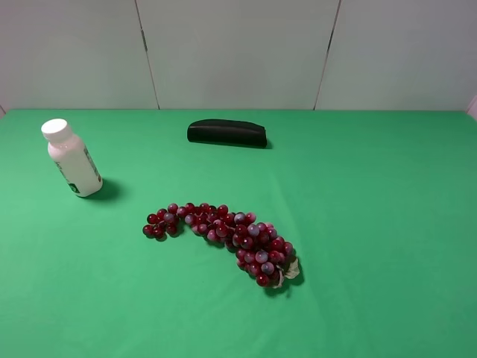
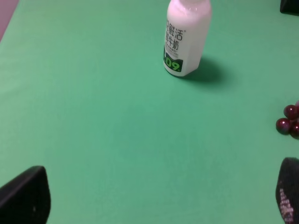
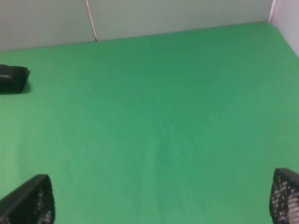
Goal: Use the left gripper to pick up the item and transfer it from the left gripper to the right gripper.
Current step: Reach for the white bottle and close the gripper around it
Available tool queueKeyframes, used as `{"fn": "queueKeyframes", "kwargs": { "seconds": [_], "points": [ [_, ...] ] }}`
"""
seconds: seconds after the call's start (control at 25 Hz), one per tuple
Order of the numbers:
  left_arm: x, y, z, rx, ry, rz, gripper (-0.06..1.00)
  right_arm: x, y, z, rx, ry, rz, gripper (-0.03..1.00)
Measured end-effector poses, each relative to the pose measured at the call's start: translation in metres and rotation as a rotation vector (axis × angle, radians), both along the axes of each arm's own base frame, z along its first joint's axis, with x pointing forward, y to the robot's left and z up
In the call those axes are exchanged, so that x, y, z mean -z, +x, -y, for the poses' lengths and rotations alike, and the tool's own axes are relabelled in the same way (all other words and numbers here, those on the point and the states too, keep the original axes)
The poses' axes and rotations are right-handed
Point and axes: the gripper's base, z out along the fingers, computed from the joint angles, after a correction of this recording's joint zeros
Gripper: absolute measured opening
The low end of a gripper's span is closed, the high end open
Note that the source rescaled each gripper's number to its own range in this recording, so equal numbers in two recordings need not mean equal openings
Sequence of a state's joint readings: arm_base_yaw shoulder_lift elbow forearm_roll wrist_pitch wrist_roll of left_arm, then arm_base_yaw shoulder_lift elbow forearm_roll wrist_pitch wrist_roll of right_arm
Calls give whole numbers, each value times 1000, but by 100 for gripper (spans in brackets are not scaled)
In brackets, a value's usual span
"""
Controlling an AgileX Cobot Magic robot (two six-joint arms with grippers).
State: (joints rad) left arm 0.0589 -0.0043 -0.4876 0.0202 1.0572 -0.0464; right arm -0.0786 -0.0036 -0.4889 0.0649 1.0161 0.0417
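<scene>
While no arm shows from above, I see the bottle [image 1: 72, 159] upright at the left of the desk [image 1: 373, 224], untouched. Left wrist: left gripper [image 2: 159, 193] spread wide, bottle well ahead. Right wrist: right gripper [image 3: 156, 200] spread, empty. Pickup and handover both remain.

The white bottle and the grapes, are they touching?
Apart. The exterior high view shows a plain strip of green table between the white bottle and the grapes.

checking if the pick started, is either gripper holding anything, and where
Nothing held: left gripper and right gripper are open, empty; the bottle stands alone.
</scene>
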Motion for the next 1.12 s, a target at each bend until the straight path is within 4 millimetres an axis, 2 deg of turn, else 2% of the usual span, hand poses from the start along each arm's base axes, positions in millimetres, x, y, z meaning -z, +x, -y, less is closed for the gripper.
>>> {"fn": "queueKeyframes", "kwargs": {
  "seconds": [1.12],
  "points": [
    [0,0,0,2,-3,0,91,0,0,0,0,0,0,100]
  ]
}}
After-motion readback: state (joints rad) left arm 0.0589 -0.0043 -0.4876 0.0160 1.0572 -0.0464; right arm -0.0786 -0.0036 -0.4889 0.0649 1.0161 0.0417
